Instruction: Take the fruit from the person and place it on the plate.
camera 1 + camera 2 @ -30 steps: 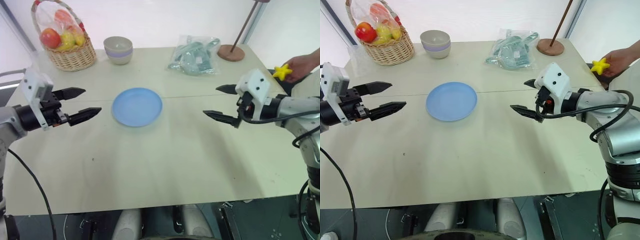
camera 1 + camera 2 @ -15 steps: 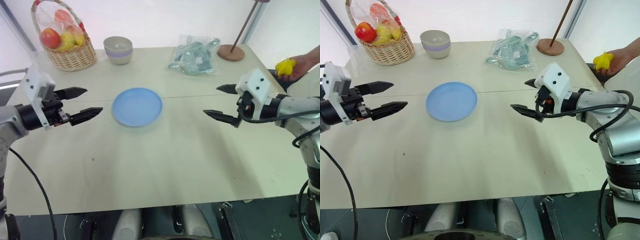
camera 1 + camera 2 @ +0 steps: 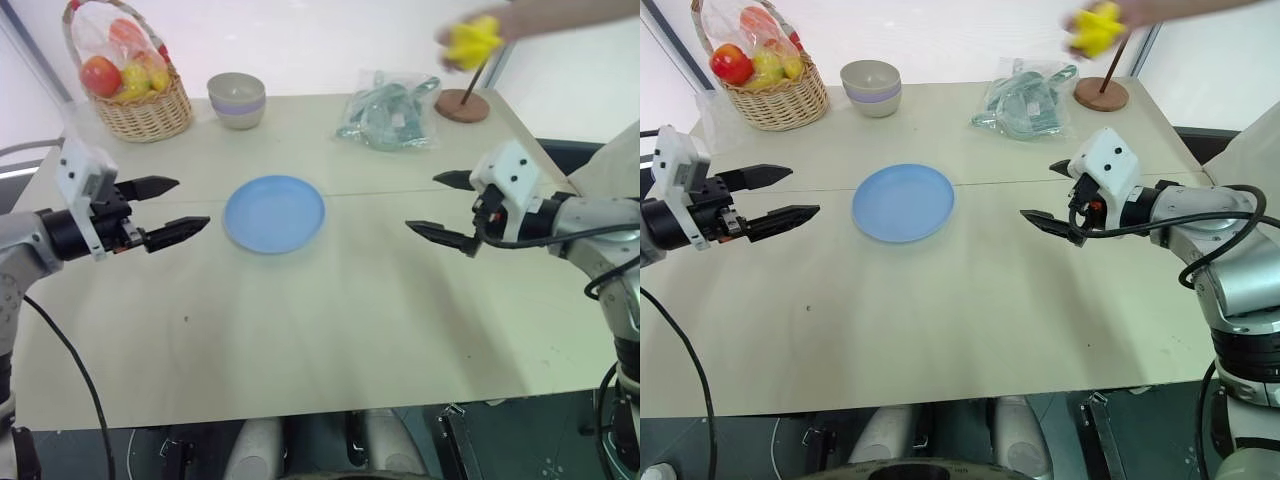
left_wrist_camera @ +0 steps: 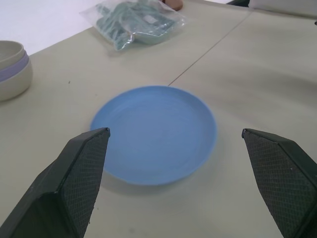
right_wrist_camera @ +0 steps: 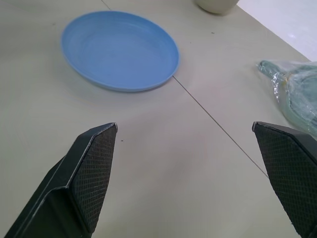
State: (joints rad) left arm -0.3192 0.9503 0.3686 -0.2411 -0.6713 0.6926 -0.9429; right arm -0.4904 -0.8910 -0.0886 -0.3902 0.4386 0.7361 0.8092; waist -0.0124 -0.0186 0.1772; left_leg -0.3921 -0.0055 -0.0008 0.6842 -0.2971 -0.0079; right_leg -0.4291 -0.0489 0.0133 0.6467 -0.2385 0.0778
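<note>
The fruit, blurred at the upper right of the frame in the person's hand, is well above the table. If released early, it may drop short of the plate. The right end effector and left end effector hover level, spread wide, empty.
</note>
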